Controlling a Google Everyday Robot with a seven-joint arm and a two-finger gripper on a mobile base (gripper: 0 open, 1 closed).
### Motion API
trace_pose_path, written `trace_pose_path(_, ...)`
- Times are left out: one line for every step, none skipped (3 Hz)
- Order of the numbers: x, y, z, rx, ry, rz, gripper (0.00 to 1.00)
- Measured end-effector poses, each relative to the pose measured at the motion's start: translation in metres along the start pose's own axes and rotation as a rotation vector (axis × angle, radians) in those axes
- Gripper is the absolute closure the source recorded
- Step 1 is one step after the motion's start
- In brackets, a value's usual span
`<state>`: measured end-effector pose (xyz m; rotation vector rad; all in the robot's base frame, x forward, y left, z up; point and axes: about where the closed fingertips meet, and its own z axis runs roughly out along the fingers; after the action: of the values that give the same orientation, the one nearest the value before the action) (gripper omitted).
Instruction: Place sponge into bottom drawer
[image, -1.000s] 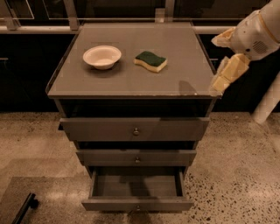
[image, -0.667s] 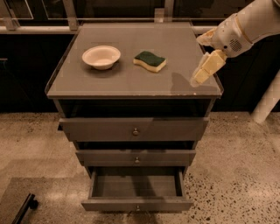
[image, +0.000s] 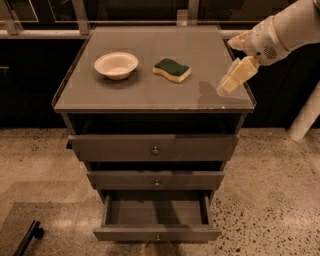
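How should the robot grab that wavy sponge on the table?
Probably from straight above, pinching the sponge across its narrow middle, on the two long wavy sides. It lies flat, green side up, too low to catch from the side, and the bowl sits well apart. The tool hangs over the tabletop's right edge.

Kitchen-like room: drawer cabinet (image: 150, 95), bowl (image: 116, 65), sponge (image: 171, 70), speckled floor (image: 270, 190); hand (image: 233, 81) above cabinet's right edge.

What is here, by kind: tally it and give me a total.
Bowl: 1
Sponge: 1
Drawers: 3 (top drawer, middle drawer, bottom drawer, open)
Gripper: 1, above the cabinet top's right edge
Total: 6
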<state>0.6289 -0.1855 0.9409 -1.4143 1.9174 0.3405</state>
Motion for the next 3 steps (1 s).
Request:
trace_pose_path(0.002,-0.033,0.011,0.071,-0.083,0.038,0.0)
trace_pose_path(-0.001,-0.061,0.033,0.089,-0.149,0.072,0.0)
trace_pose_path(-0.002,-0.077,0.067,0.062,-0.19,0.112,0.0)
